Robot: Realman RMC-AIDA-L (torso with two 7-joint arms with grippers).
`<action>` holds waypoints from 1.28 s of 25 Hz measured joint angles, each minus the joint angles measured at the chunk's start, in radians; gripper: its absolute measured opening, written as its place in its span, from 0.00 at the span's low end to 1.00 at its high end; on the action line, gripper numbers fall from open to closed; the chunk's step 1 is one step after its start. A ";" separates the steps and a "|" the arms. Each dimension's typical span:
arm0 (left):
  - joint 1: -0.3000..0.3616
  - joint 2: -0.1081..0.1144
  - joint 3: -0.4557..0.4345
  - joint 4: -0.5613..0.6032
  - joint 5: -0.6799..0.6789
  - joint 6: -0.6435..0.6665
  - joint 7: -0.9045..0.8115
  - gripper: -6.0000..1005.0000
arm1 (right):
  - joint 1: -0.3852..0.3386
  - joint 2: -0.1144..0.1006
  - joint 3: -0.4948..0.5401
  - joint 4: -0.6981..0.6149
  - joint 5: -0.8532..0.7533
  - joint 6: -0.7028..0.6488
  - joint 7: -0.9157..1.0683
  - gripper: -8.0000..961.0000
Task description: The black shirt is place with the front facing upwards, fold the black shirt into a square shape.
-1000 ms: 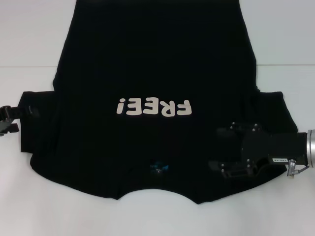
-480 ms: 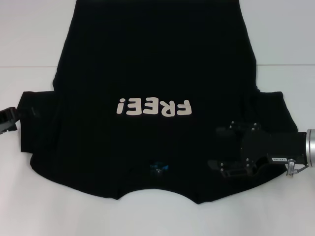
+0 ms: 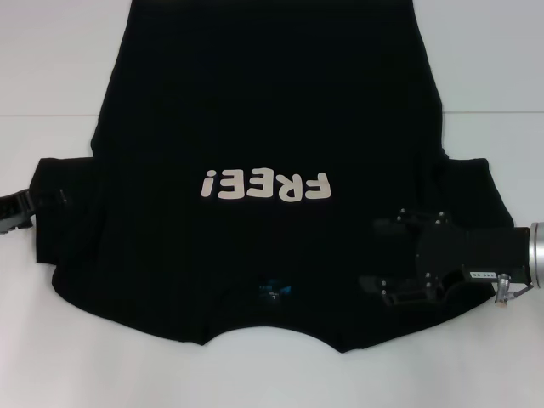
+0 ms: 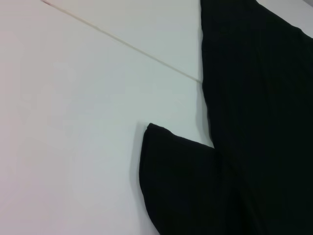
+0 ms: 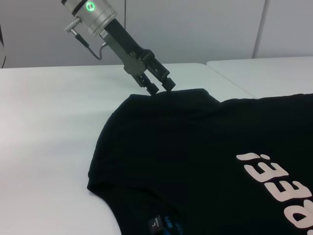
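So we've got a plain white table point(image 3: 51, 340) here, with a thin seam point(image 3: 47, 116) running across it where 2 surfaces meet, and the right wrist view shows a second white tabletop point(image 5: 264, 73) butted up just beside the first. Lying flat right on it is the black shirt point(image 3: 263, 119), front up, with the off-white "FREE!" lettering point(image 3: 265, 185) on the chest, a small blue neck label point(image 3: 274, 291) at the collar, and both short sleeves spread out to the sides. We can see the left sleeve point(image 4: 181, 186) resting flat on the white surface.
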 joint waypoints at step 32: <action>-0.024 -0.011 0.009 -0.024 0.001 -0.023 0.015 0.89 | 0.001 0.000 -0.003 -0.002 0.000 0.008 0.000 0.95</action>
